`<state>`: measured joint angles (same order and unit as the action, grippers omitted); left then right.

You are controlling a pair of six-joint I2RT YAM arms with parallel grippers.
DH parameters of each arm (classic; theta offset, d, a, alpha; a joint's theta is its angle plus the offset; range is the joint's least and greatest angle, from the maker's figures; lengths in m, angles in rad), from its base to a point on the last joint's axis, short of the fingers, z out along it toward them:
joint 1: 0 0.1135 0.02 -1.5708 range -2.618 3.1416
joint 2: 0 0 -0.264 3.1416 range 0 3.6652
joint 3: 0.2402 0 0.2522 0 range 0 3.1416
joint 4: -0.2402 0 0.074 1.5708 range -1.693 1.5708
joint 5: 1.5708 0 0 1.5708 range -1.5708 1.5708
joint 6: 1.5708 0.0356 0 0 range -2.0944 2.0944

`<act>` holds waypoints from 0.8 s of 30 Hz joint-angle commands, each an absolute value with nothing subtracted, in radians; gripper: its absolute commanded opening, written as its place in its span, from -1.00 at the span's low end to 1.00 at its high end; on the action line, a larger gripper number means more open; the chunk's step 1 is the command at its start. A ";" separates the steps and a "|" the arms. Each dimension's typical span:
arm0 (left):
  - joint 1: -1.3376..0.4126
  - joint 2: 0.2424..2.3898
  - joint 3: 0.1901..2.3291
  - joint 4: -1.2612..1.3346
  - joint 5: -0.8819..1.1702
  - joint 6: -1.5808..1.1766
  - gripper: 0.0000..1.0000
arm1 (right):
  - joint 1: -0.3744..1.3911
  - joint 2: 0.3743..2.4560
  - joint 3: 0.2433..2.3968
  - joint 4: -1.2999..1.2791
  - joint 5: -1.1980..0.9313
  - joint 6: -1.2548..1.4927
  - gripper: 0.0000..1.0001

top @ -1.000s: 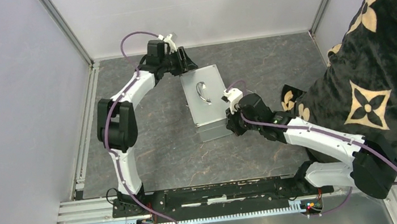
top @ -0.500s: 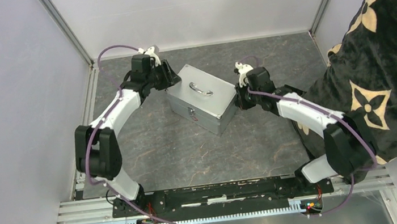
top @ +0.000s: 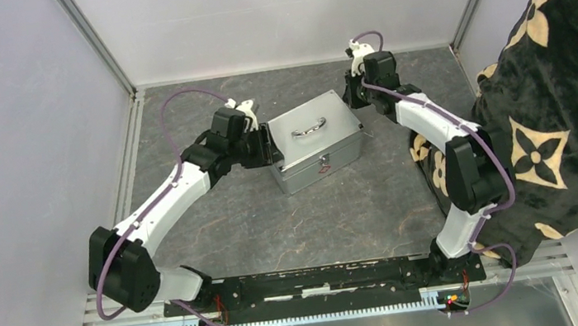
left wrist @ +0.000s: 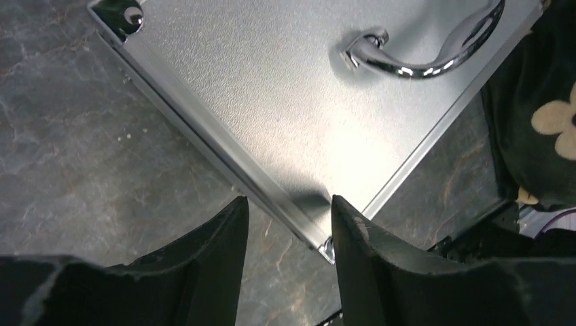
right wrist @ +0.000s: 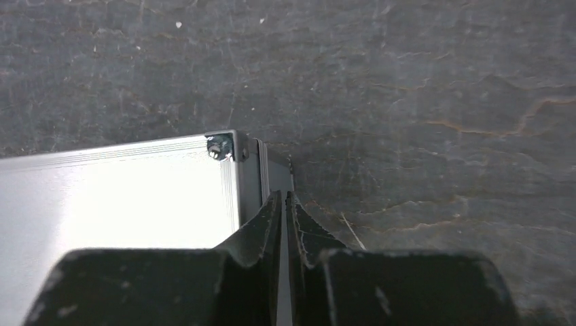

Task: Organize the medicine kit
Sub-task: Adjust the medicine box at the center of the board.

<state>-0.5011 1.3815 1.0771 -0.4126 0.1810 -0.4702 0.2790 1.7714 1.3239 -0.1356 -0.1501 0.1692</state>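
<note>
In the middle of the dark stone-patterned worktop [top: 276,223], the medicine kit [top: 332,137] sits closed and skewed, its latch [top: 322,165] turned toward the near edge and its curved handle [top: 308,128] on the lid. At its left end we see the left hand [left wrist: 289,201] with fingers apart astride a lid corner, not clamped on it. At the far right corner the right hand [right wrist: 283,197] has its fingers pressed together beside the case wall. We judge the case rigid, smooth, slippery and fairly heavy, best pushed at its walls or corners, or lifted by the handle.
</note>
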 commanded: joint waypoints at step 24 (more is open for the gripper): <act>-0.344 1.760 1.481 -0.311 0.426 -0.403 0.32 | 0.254 1.200 0.598 0.235 -0.384 0.507 -0.76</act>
<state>-0.3382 1.7924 1.4822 -0.3923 0.3191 -0.4320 0.2535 1.1831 0.5755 0.0723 -0.3683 0.4480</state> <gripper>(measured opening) 0.658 0.123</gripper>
